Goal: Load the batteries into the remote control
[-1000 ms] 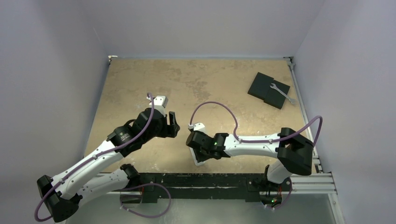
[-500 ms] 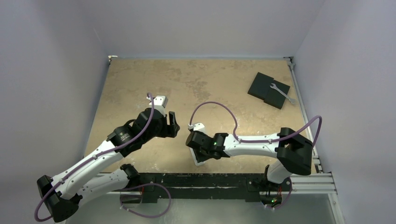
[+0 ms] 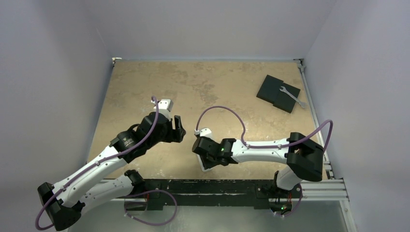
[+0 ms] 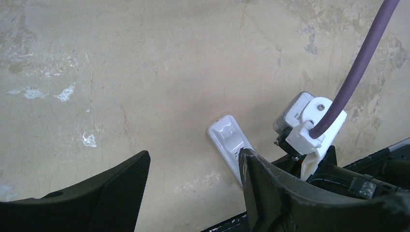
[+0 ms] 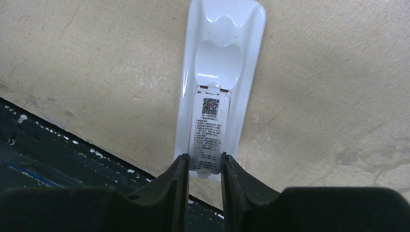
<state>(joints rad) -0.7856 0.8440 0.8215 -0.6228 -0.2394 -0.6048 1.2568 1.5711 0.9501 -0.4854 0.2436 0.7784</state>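
The remote control (image 5: 220,63) lies face down on the desk (image 5: 96,58), its long axis running away from the right pincer (image 5: 204,164), which is pinching its battery cover (image 5: 207,130), while the left pincer (image 4: 193,162) stands wide open and empty.

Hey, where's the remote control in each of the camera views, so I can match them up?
Top external: remote control, low centre, peeking from under the right arm.
Left wrist: remote control, lower centre, partly behind the left gripper finger.
Right wrist: remote control, centre, back up, near end between the right gripper fingers.
Shared landmark: the black rail by its near end.
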